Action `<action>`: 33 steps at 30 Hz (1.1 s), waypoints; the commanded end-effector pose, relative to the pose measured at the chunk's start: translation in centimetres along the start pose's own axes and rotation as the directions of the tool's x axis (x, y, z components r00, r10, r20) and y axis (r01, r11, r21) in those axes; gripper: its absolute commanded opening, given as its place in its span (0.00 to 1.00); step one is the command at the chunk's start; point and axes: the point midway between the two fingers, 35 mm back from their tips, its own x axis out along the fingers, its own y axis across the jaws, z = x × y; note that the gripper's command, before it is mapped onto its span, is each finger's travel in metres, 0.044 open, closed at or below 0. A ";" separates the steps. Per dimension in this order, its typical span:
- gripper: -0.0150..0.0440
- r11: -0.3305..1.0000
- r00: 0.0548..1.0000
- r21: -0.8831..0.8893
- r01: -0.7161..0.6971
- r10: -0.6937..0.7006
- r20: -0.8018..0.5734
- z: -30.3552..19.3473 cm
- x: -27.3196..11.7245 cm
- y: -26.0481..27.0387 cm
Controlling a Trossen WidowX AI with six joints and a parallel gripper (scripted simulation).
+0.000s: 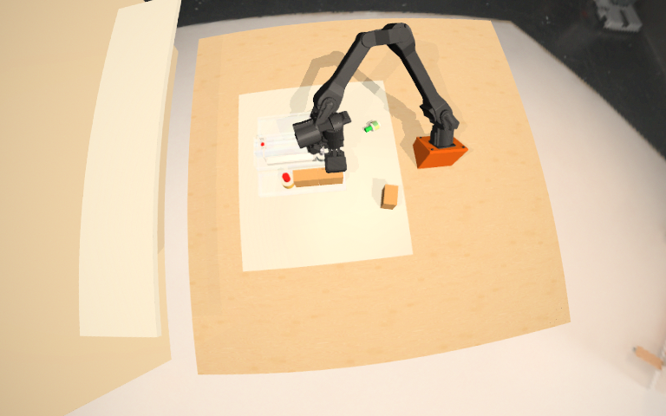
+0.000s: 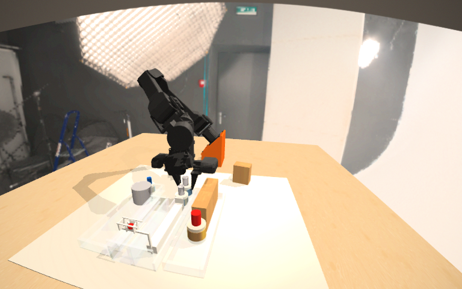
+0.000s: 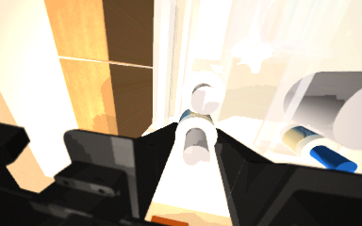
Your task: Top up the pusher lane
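My gripper is shut on a grey-capped jar with a white collar and blue body. The jar looks upright, at the robot-side front end of the clear sprung lane. A second grey-capped jar stands in the lane just behind it; they look close together, but I cannot tell whether they touch. The pusher plate and front stop are not clearly visible. Whether the held jar's base is on the lane floor is hidden by the fingers and glare.
A red-capped jar and wooden blocks fill the neighbouring lane. A grey cylinder and blue-capped jar are on the other side. A green-capped jar lies nearer the base. Another wooden block stands apart.
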 end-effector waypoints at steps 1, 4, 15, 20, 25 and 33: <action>0.25 1.000 1.000 0.007 0.008 -0.008 0.010 0.3 0.2 -0.2; 0.25 1.000 1.000 0.007 0.008 -0.008 0.010 0.3 0.3 -0.2; 0.25 1.000 1.000 0.007 0.008 -0.008 0.010 0.2 0.7 -0.2; 0.25 1.000 1.000 0.007 0.008 -0.008 0.010 0.1 0.9 -0.2; 0.25 1.000 1.000 0.007 0.008 -0.008 0.010 0.1 1.1 -0.2; 0.25 1.000 1.000 0.007 0.008 -0.008 0.010 0.0 1.1 -0.1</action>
